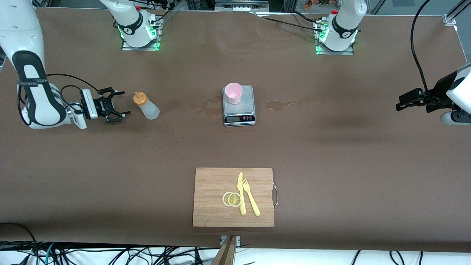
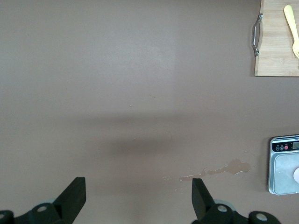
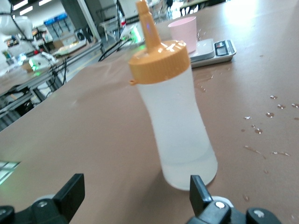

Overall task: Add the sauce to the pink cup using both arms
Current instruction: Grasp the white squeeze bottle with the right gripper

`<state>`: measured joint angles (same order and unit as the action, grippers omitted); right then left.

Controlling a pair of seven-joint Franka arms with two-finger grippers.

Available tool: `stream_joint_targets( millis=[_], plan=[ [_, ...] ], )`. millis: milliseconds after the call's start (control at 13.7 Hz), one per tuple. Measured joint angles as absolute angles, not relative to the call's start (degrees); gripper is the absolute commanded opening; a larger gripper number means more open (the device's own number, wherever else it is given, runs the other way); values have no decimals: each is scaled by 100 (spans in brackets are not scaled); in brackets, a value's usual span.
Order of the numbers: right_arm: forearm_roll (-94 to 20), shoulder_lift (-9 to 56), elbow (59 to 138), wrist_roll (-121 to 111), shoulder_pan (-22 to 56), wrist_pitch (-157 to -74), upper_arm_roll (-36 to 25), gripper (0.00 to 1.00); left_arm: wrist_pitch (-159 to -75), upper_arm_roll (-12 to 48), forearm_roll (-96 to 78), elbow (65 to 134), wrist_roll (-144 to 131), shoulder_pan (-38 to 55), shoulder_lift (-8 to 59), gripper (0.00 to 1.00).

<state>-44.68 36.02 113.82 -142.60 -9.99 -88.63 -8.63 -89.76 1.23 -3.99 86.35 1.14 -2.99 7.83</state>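
Sauce (image 1: 146, 106) stands upright on the desk (image 1: 331, 147), well apart from the scale (image 1: 239, 106) toward the right arm's end, with the right gripper (image 1: 117, 105) just beside it, jaws spread; the soft, light, probably slippery bottle looks best pinched at its waist, below the orange cap. The pink cup (image 1: 233, 92), light and easily tipped, sits on the scale with bare desk all round, while the left gripper (image 2: 138, 196) waits, jaws spread, over the desk's left-arm end.

Even, fairly bright overhead light covers the brown table (image 1: 331, 147), with soft broad shadows under the arms. The front view is sharp. In the right wrist view the background is blown out and blurred at the upper left, and the sauce (image 3: 175, 112) is slightly soft.
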Motion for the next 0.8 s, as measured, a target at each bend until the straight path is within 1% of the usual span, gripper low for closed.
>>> stream_joint_targets(
  millis=[219,439,731,804],
  plan=[
    [-4876,3879,11375,-14483,-834,-8865,-812,100,-8975,177,-399,8635,122,-282,803,100],
    [-5119,3887,11336,-14487,-674,-8872,-743,100,-8975,186,-399,8635,126,-278,810,100],
    [-5162,3880,11264,-14489,-544,-8976,-629,100,-8976,189,-399,8635,128,-276,810,100],
    [-5167,3878,11233,-14489,-524,-9003,-606,97,-8976,190,-399,8635,129,-275,810,100]
  ],
)
